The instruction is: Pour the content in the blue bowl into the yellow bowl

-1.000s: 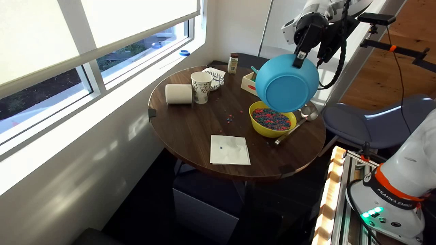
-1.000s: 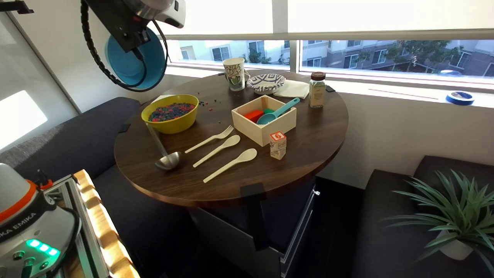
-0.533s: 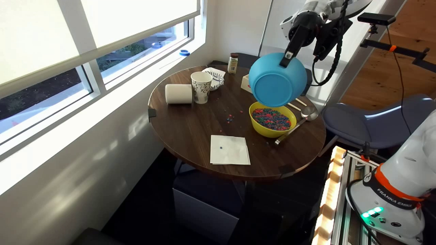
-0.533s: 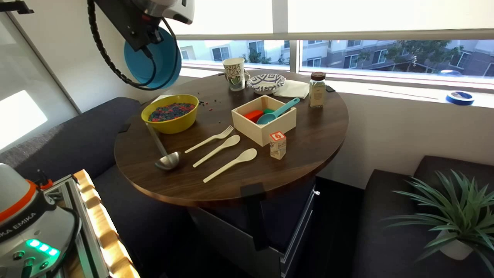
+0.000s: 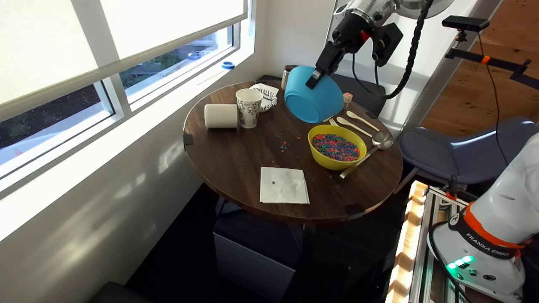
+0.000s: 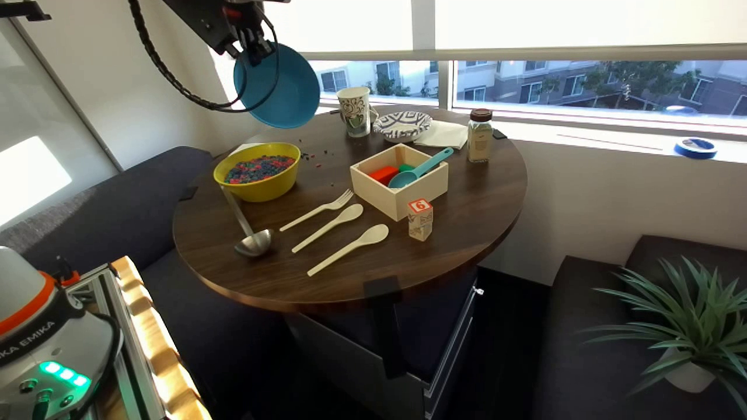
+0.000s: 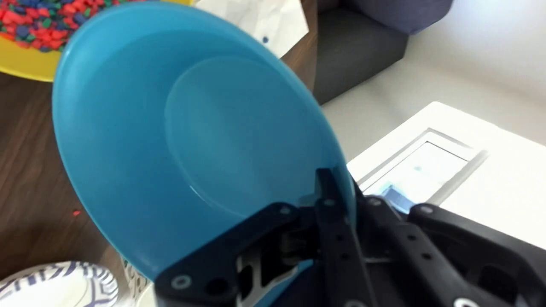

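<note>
Desk [image 5: 240, 164]: round, dark wood; in an exterior view, windows [image 5: 153, 69] at its left, robot base [image 5: 476, 248] at its right.
White cylinder [image 5: 221, 116]: lies on its side near the left edge of the desk.
Paper cup [image 5: 249, 111]: upright, at the right end of the white cylinder; contact cannot be confirmed.
Patterned dish [image 6: 402, 125]: near the window-side edge, just beside a napkin [image 6: 442, 135].
Loose bits [image 5: 284, 147]: scattered over the middle of the desk.
Paper sheets [image 5: 284, 191]: flat, near the lower edge; one small dark bit [image 5: 273, 182] on top.
Jar [image 6: 480, 143]: upright, near the window-side edge; partly hidden in an exterior view.
Blue bowl [image 5: 307, 105]: suspended clear of the desk, steeply tilted; the wrist view shows its smooth inner wall and base.
Fingers [image 7: 332, 230]: clamped on the rim of the blue bowl, one inside, one outside.
Yellow bowl [image 5: 328, 164]: upright on the desk toward the right edge, lower than the blue bowl and near it; vertical alignment unclear.
Coloured bits [image 5: 335, 147]: red, blue and green; lie in the yellow bowl, below its rim.
Wooden blocks [image 6: 420, 220]: stacked, just beside a wooden box [image 6: 382, 198]; the box holds red and green pieces [image 6: 384, 174] and a teal scoop [image 6: 433, 162].
Fork [image 6: 318, 211], spoons [image 6: 373, 234]: pale, side by side, near the right edge.
Ladle [image 5: 384, 141]: metal, just beside the yellow bowl, cup end at the right edge.
</note>
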